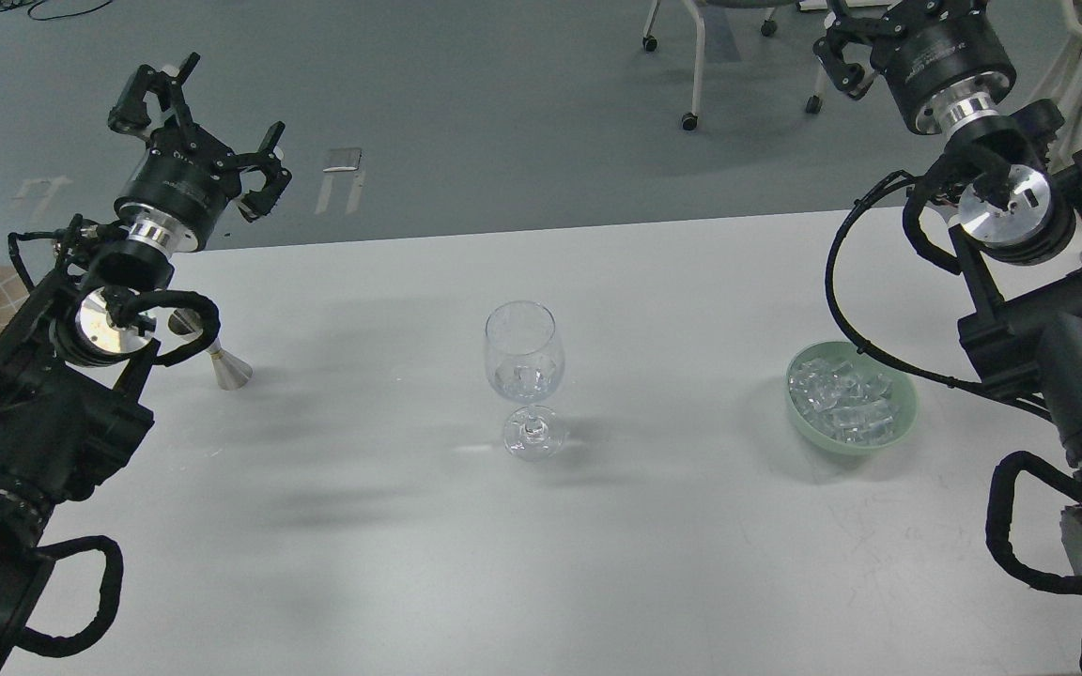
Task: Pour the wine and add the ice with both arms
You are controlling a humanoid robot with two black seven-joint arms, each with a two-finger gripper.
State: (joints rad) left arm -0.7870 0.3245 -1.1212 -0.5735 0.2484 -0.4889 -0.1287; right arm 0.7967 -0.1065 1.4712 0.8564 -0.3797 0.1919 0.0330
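Nearest me, the white table (541, 563) is holding the wine glass (523, 376) in the middle, with ice (524, 377) and maybe a little wine inside. More ice is sitting in the green bowl (903, 427) on the right. My left claw (198, 117) is hanging spread out, holding nothing. My right claw (865, 42) is partly cut off, so I cannot tell. I am thinking I should move slowly and not bump the stem. Tiny writing on my right wrist is too small to read.

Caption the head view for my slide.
Wine glass with ice inside stands mid-table, green ice bowl to its right, both arms raised, empty.
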